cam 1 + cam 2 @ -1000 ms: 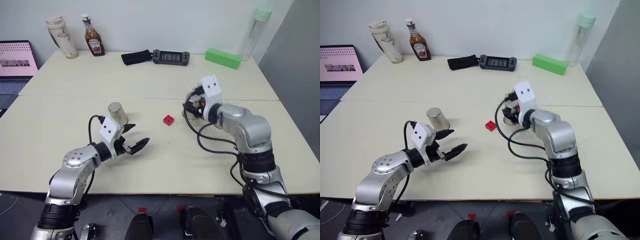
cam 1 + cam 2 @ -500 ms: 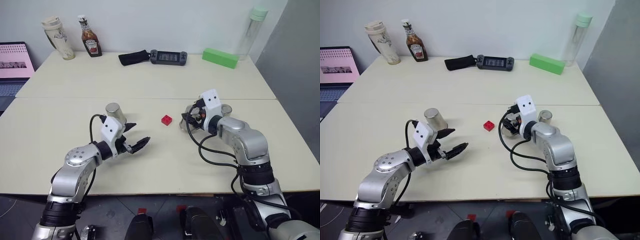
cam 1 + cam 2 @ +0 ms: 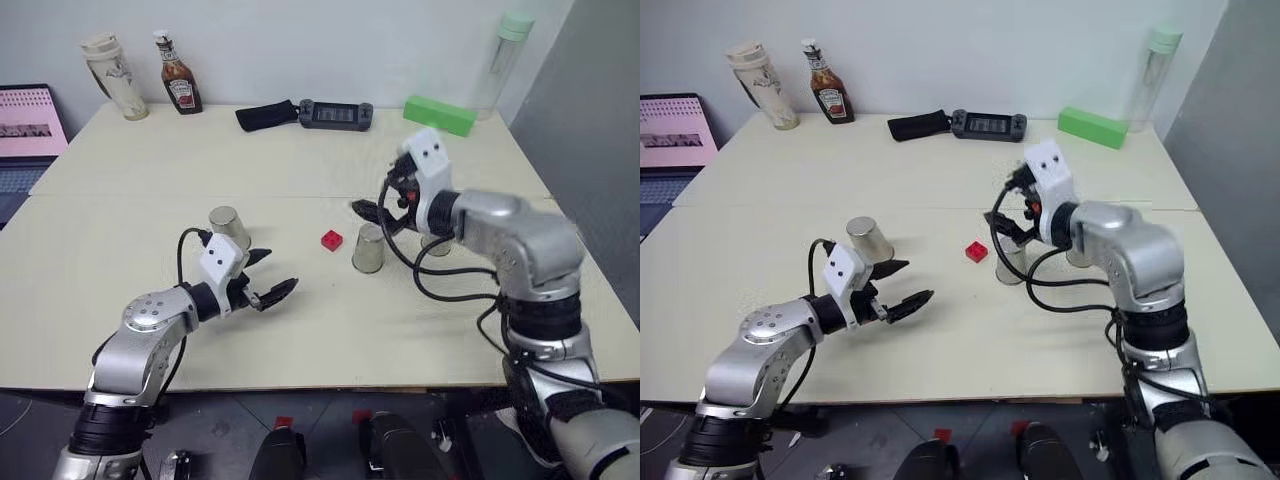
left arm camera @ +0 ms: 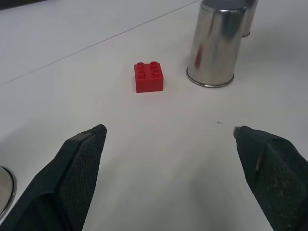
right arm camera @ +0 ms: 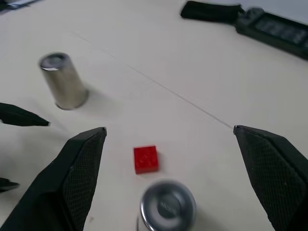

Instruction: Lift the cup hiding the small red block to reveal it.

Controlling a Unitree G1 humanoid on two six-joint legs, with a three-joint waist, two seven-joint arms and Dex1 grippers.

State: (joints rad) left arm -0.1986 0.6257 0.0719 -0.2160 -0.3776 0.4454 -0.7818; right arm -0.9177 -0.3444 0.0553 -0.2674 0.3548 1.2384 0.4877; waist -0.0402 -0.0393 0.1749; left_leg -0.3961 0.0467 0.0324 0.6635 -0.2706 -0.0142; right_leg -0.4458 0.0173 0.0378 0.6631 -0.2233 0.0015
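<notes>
We see the small red block (image 3: 332, 239) lying uncovered on the cream table (image 3: 300, 330), with an upside-down silver metal cup (image 3: 368, 248) standing just beside it on the robot's right side. The right gripper (image 3: 385, 205) hangs above that cup with its fingers spread wide, holding nothing. The left gripper (image 3: 266, 278) hovers low over the table, also spread and empty, near a second upside-down cup (image 3: 229, 227).

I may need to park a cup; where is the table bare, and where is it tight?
Bare: the near strip of the table in front of the middle cup, and the far left stretch between the left cup and the ketchup bottle. Crowded: around the red block, between middle cup and right gripper.
</notes>
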